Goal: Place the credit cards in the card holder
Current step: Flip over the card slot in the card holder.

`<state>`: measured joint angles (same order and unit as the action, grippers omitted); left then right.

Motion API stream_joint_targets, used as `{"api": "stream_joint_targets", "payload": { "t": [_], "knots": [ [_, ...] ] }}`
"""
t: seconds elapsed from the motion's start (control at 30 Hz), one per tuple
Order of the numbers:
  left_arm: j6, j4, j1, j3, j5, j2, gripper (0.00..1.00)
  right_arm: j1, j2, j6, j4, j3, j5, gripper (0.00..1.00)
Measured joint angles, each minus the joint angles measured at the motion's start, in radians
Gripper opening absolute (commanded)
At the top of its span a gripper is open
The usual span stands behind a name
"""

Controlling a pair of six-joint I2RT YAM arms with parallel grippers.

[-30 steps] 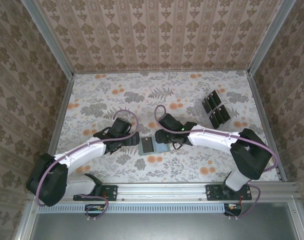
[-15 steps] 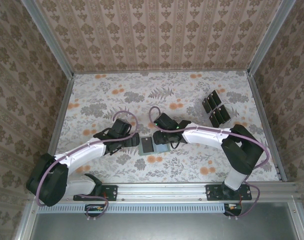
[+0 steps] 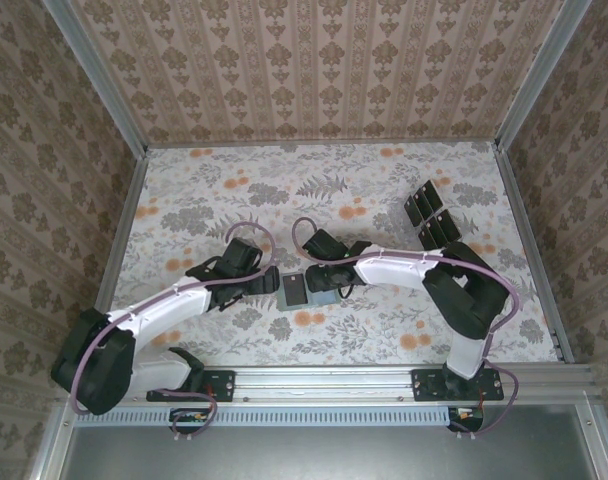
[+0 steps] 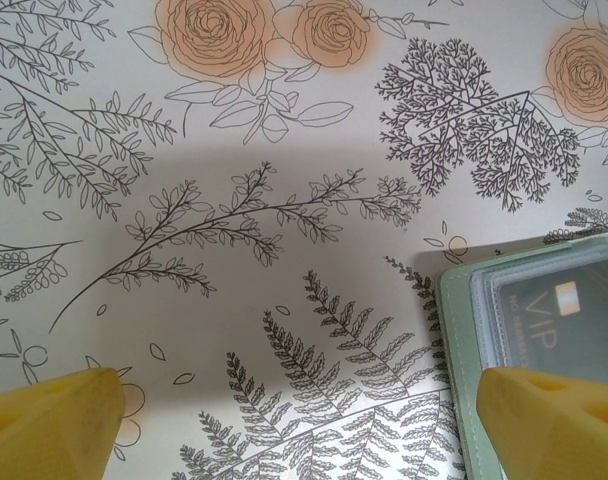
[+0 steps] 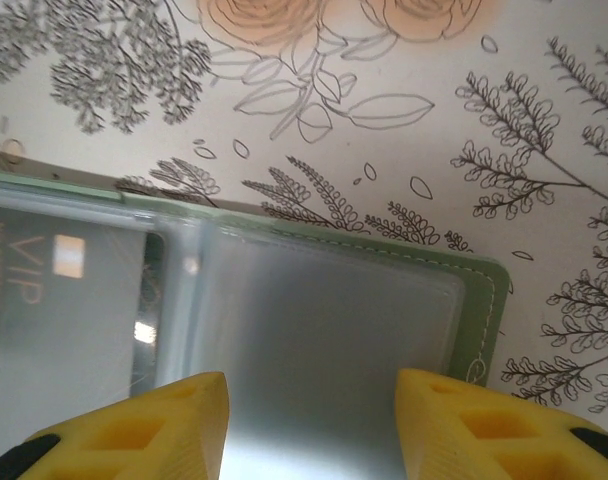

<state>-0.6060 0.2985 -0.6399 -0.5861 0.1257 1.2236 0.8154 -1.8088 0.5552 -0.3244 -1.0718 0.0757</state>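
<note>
The card holder lies open and flat on the flowered table, grey-green with clear pockets. A dark credit card marked VIP sits in its left pocket, also seen as the card in the left wrist view. My right gripper hovers open over the holder's right clear pocket, with nothing between its yellow fingers. In the top view the right gripper is above the holder's right half. My left gripper is wide open beside the holder's left edge, its right fingertip over that edge.
Several black credit cards stand in a clear tiered rack at the back right of the table. Metal rails and patterned walls bound the table. Both arms meet near the table's middle.
My right arm has lowered its gripper toward the holder. The left arm and the holder have not moved.
</note>
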Motion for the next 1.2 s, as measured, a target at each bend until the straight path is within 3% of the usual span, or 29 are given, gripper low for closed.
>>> {"api": "stream_joint_targets", "payload": {
  "t": [0.2,0.6,1.2],
  "knots": [
    [0.0,-0.002,0.0,0.003,-0.006,-0.002,1.0,-0.014,-0.005,0.044,0.078,0.026,-0.034,0.48],
    [0.001,-0.036,0.0,0.003,-0.038,0.013,1.0,-0.08,0.034,0.238,0.385,0.175,-0.224,0.47],
    [0.001,-0.065,0.0,0.003,-0.056,0.027,1.0,-0.078,0.123,0.26,0.345,0.249,-0.216,0.47]
  ]
}}
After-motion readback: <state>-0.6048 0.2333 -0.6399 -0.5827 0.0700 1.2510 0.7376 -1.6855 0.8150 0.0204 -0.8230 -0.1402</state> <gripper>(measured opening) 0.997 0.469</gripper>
